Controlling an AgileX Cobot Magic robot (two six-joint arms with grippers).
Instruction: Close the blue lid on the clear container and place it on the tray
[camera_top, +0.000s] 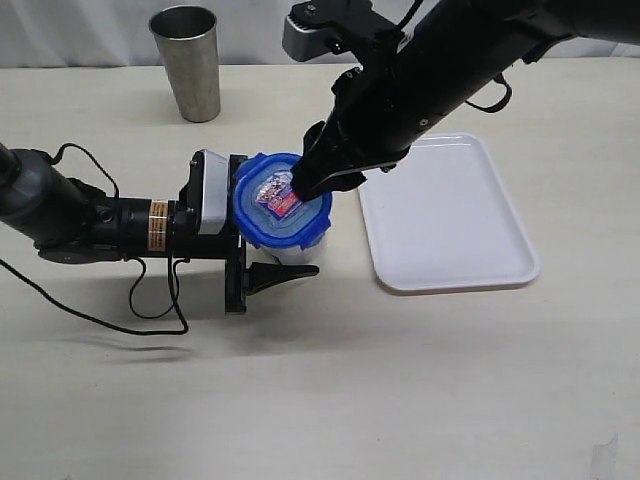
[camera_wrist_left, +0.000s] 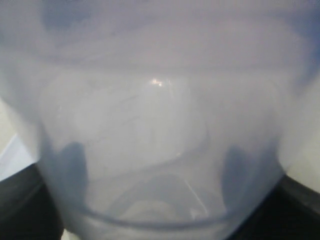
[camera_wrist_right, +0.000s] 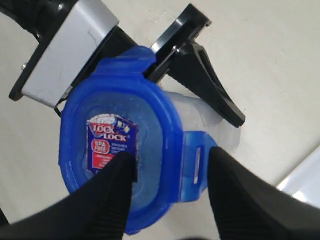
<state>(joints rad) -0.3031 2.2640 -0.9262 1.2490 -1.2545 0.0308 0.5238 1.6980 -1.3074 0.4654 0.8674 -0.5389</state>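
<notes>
Exterior view looks steeply down on the table (camera_top: 320, 400). Left wrist camera sits tight against the container (camera_wrist_left: 160, 130); right wrist camera closely overlooks the lid (camera_wrist_right: 150, 140).

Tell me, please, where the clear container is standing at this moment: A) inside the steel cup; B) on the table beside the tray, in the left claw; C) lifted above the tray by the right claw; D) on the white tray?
B: the exterior view shows the clear container, blue lid on top, on the table beside the tray, between the fingers of the left claw.
</notes>
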